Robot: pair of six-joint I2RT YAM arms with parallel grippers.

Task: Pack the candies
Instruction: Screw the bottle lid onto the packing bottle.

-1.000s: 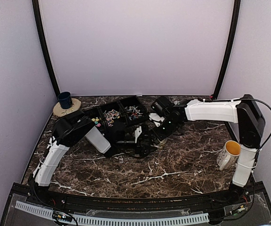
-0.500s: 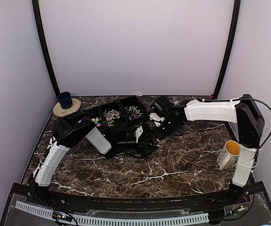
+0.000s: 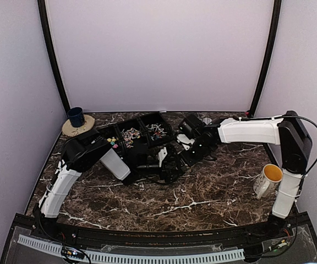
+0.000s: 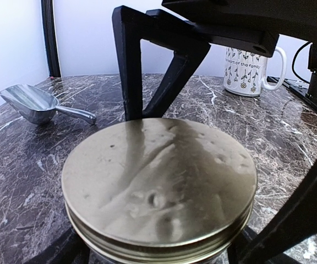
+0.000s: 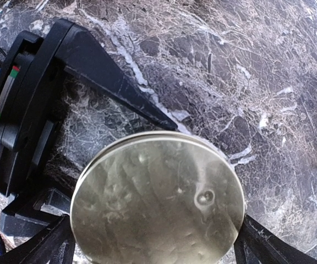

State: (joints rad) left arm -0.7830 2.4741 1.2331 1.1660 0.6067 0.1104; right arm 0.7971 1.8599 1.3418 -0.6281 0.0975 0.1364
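Top external view: the right gripper (image 5: pixel 156 228) is seen drawn slightly back since a second ago, its jaws, in the right wrist view, now spread wide either side of the gold lid (image 5: pixel 158 198), which suggests the lid is seated and released while the jar (image 4: pixel 98 258) is kept clamped by the left gripper (image 4: pixel 186 181). The candies (image 3: pixel 130 133) are shown only from overhead, lying in the black tray (image 3: pixel 140 131) at back left. The scoop (image 4: pixel 37 104) is shown clearly only from the left wrist, and the jar's contents are hidden in every view.

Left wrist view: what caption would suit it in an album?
Gold jar lid framed by the left gripper, with a metal scoop and printed mug behind on marble.
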